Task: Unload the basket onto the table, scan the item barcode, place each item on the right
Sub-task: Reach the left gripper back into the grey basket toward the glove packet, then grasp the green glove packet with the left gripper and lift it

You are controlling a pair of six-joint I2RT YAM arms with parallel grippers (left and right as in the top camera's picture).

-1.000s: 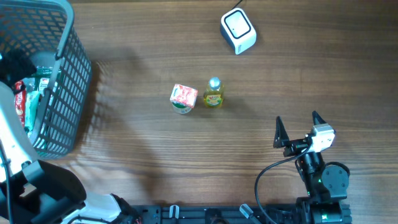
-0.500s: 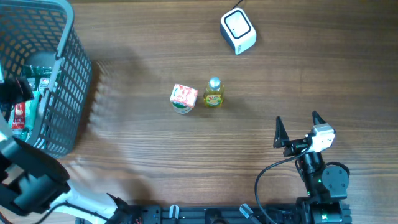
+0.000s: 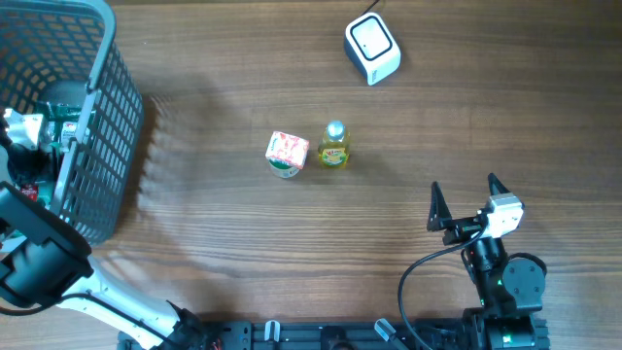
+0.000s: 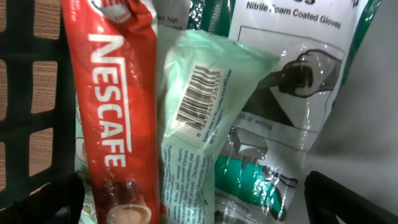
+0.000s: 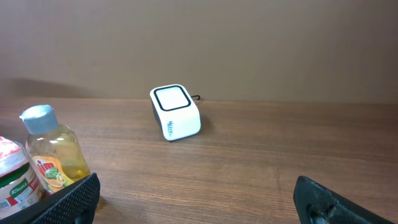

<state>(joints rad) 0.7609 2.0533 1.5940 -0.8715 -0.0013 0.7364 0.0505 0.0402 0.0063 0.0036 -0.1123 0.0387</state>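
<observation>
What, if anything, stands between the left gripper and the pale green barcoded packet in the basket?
Nothing visible: the packet lies directly before the open left gripper, between a Nescafe sachet and a gloves bag.

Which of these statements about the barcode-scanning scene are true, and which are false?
1. The white box-shaped barcode scanner stands on the brown wooden table. True.
2. The red Nescafe sachet lies inside the grey plastic mesh basket. True.
3. The yellow plastic bottle lies in that basket. False: it stands on the table beside the red-and-white tub.
4. The fingers of the right gripper hold the scanner. False: they are open, empty and apart from it.
5. The pale green packet shows a barcode. True.
</observation>
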